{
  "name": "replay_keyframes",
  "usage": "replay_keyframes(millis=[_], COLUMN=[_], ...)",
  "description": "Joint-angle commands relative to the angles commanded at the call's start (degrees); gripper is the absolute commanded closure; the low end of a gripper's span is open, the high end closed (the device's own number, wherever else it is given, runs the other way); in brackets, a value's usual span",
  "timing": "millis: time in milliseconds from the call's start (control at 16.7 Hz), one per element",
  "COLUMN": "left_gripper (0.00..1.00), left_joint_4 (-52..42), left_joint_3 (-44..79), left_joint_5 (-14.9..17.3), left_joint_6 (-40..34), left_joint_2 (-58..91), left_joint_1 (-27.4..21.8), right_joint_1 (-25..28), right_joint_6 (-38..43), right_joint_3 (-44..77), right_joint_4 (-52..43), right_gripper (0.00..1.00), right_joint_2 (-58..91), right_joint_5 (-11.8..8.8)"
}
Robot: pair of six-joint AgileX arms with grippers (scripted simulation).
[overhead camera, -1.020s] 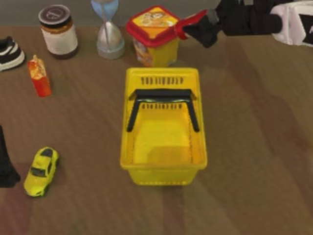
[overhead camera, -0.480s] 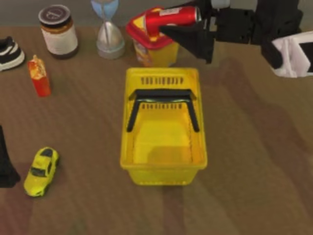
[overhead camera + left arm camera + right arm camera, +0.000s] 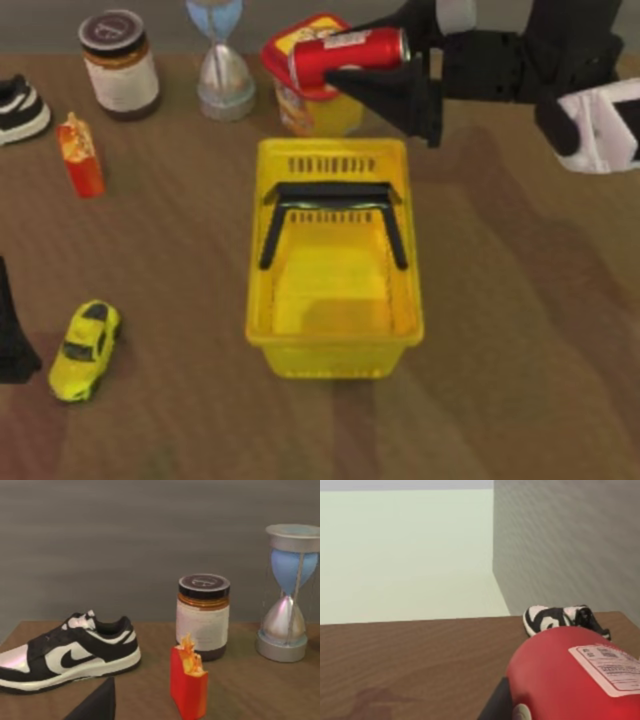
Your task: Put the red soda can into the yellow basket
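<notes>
Red soda can (image 3: pixel 348 55), a small cylinder with a silver end and a white label patch, lies on its side in the air, clamped between the black fingers of the right gripper (image 3: pixel 385 70). It hangs at the far side of the table (image 3: pixel 520 330), over the red-lidded yellow tub (image 3: pixel 312 100) and just beyond the far rim of the yellow basket (image 3: pixel 262 330). In the right wrist view the red soda can (image 3: pixel 570 677) fills the near corner, label upward.

That large rectangular yellow plastic basket with slotted walls sits at the middle of the table, its black folding handle (image 3: pixel 333 205) lying across its far half.

Along the far left stand a blue-and-silver hourglass (image 3: pixel 222 65) and a dark-lidded glass jar (image 3: pixel 120 65), with a black-and-white sneaker (image 3: pixel 20 108) at the left edge and a small red-orange carton (image 3: pixel 81 155) just nearer than the jar. A yellow toy car (image 3: pixel 85 350) rests near the left edge.

The left gripper (image 3: pixel 12 335) is parked at the left edge beside the car; whether its fingers are apart or together, I cannot tell.
</notes>
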Motion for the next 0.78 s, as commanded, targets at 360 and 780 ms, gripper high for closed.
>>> replay_keyframes(millis=[360,780], left_gripper=[0.0,0.0], left_joint_4=[0.0,0.0], left_joint_3=[0.0,0.0], left_joint_5=[0.0,0.0], left_joint_6=[0.0,0.0], left_joint_2=[0.0,0.0], left_joint_1=[0.0,0.0], right_joint_1=[0.07,0.57], right_joint_6=[-0.44,-0.37], right_joint_3=[-1.07,-2.72], right_joint_4=[9.91,16.6], right_gripper=[1.0,1.0], right_joint_2=[8.09,14.22], right_joint_5=[0.23,0.17])
